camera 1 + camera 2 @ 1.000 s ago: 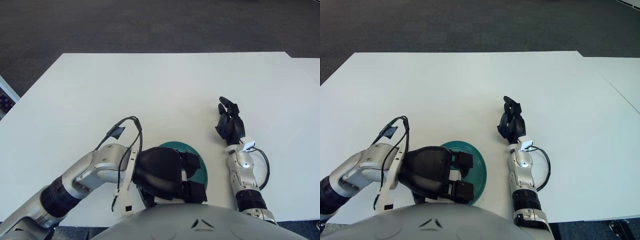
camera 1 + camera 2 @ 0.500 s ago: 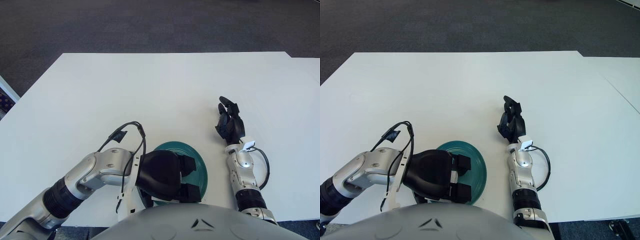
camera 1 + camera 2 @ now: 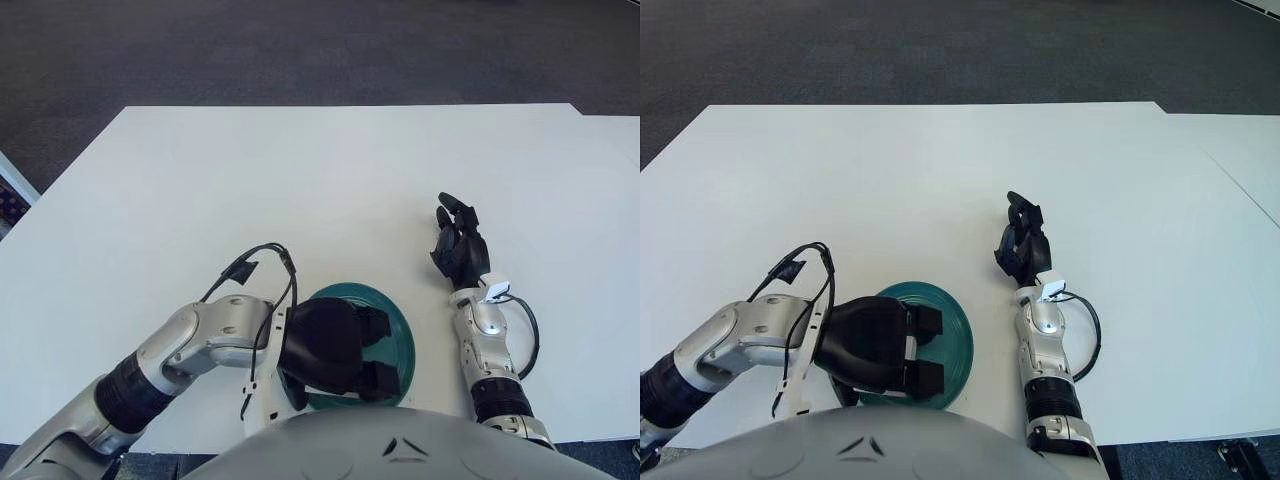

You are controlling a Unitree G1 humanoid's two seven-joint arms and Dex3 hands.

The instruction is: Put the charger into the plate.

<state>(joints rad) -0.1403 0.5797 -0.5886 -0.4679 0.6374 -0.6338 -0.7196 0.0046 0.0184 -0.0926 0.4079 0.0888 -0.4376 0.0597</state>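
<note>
Left hand (image 3: 335, 348) over the plate (image 3: 399, 335), grip unclear; right hand (image 3: 459, 245) beside it, fingers relaxed, empty.

I count one plate (image 3: 400, 340), teal, on one white worktop (image 3: 300, 190). I have two hands in sight: my left hand (image 3: 335, 350) and my right hand (image 3: 458, 245). I cannot make out a charger anywhere, so of that I count none that I can see. One black cable loop (image 3: 527, 340) shows by my right forearm.
</note>
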